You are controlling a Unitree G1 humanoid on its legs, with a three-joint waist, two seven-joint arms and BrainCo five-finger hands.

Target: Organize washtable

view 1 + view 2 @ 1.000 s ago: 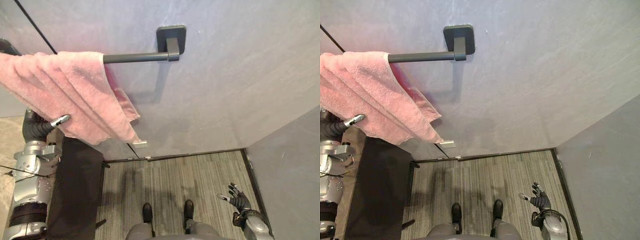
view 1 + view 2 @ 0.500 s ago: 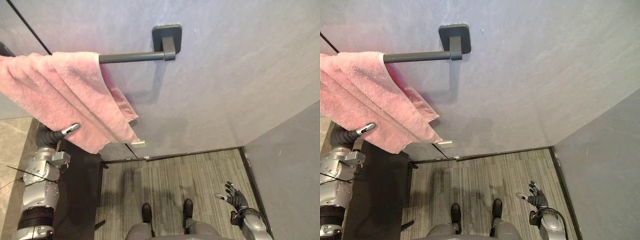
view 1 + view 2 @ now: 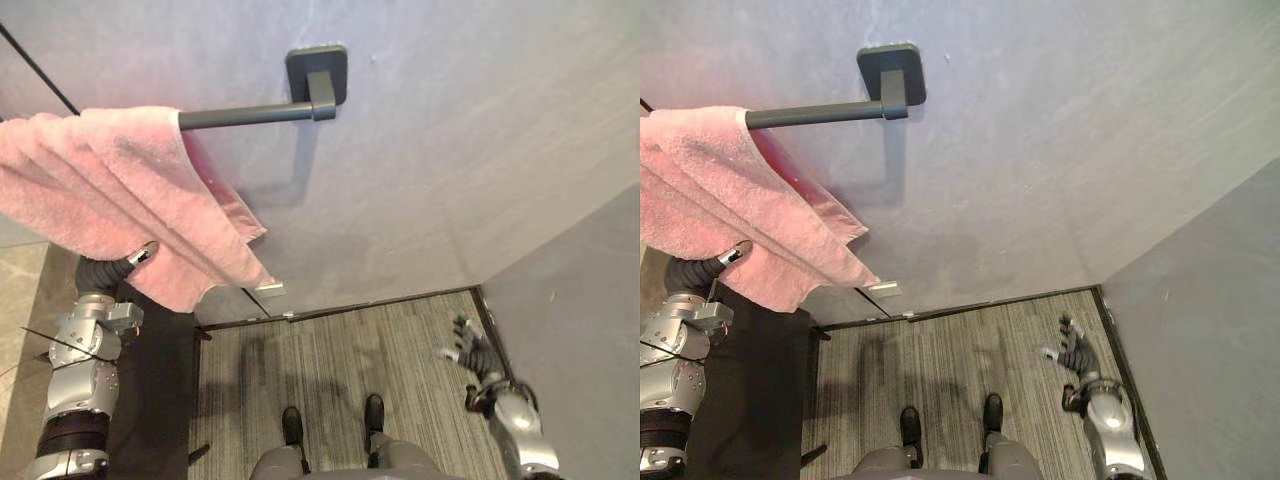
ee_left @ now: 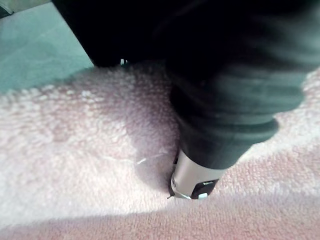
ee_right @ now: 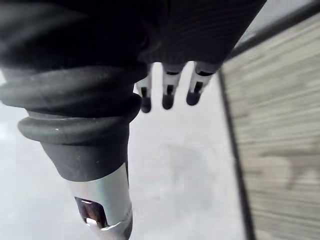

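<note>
Pink towel [image 3: 110, 190] hangs over the dark towel bar [image 3: 250, 115], bunched at the bar's left end and well apart from the wall mount [image 3: 317, 72]. Its hem slants, with one corner dipping lowest on the rt. Left hand [image 3: 138, 256] has moved down and touches the cloth at the hem, prob. to tug or square it. Grip can't be told, as the towel hides most of the hand. Right hand [image 3: 1072, 350] hangs low nr the side wall [image 3: 590, 330], relaxed and spread, holding nothing. Bare bar to the rt leaves room to spread the towel. A dark panel [image 3: 160, 390] sits just beside the left arm.
</note>
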